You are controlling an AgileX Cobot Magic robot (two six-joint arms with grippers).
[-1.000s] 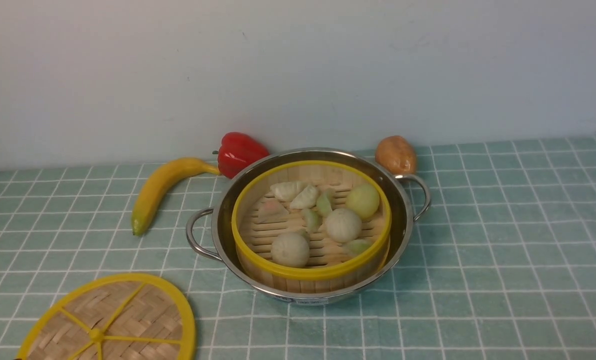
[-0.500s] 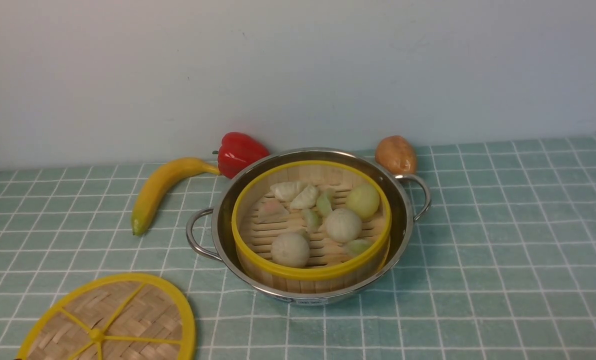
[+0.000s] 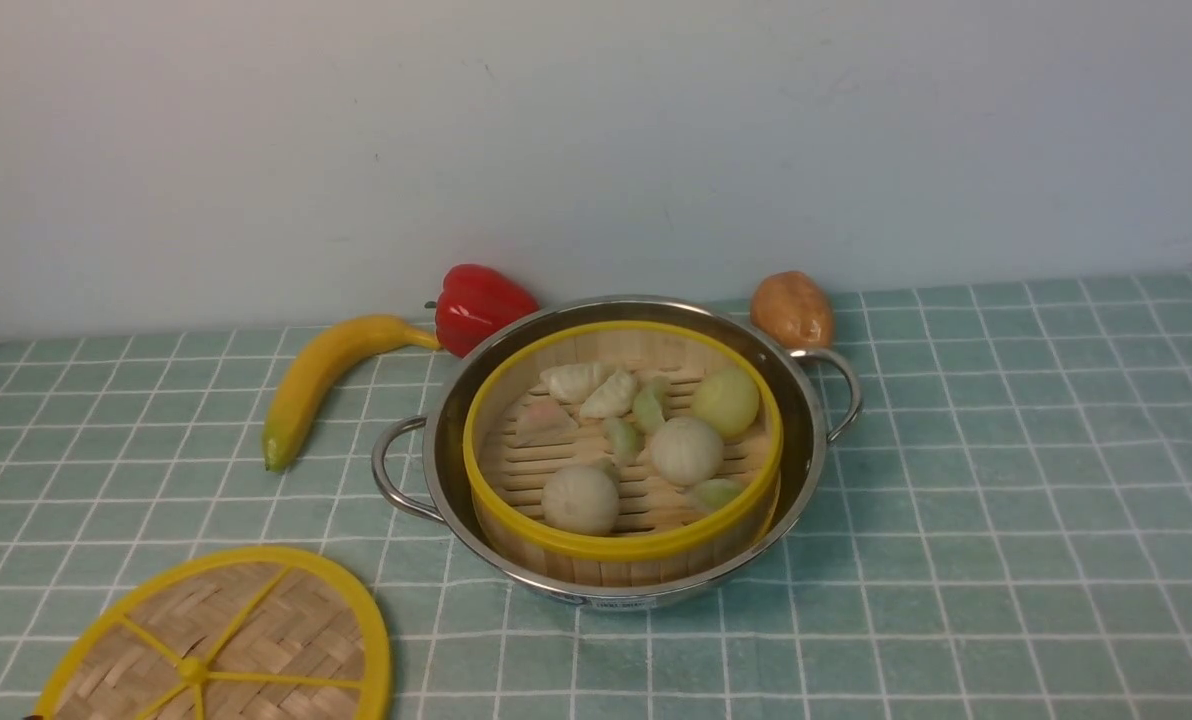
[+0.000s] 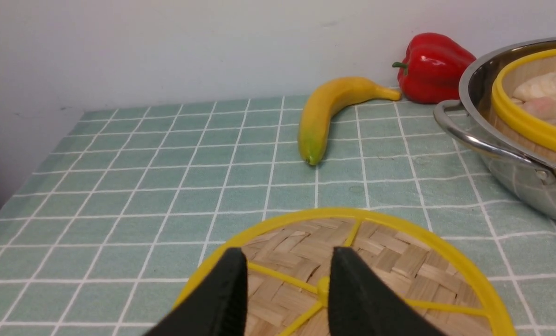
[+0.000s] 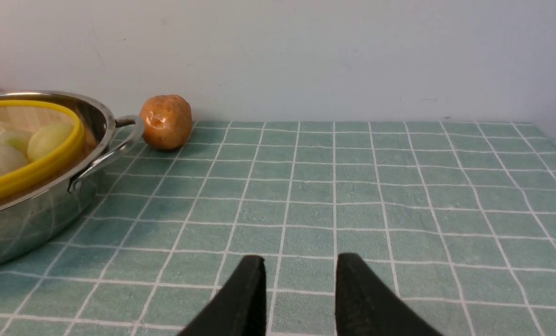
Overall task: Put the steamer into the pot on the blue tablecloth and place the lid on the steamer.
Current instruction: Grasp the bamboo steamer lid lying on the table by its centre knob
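Observation:
The steamer (image 3: 621,547), a bamboo basket with a yellow rim and pale toy dumplings and buns, sits inside the shiny steel pot (image 3: 806,420) on the blue tablecloth (image 3: 1006,500). The lid (image 3: 256,620), a flat woven disc with yellow spokes, lies on the cloth at the front left, apart from the pot. In the left wrist view my left gripper (image 4: 287,254) is part open, well above the table and still short of the lid. In the right wrist view my right gripper (image 5: 299,261) is open and empty over bare cloth, to the right of the pot (image 5: 26,219).
A banana (image 3: 316,375) lies left of the pot, with a red pepper (image 3: 476,305) behind it by the wall. A brown potato (image 3: 792,308) sits behind the pot's right handle. A pale wall closes the back. The cloth's left edge shows in the left wrist view.

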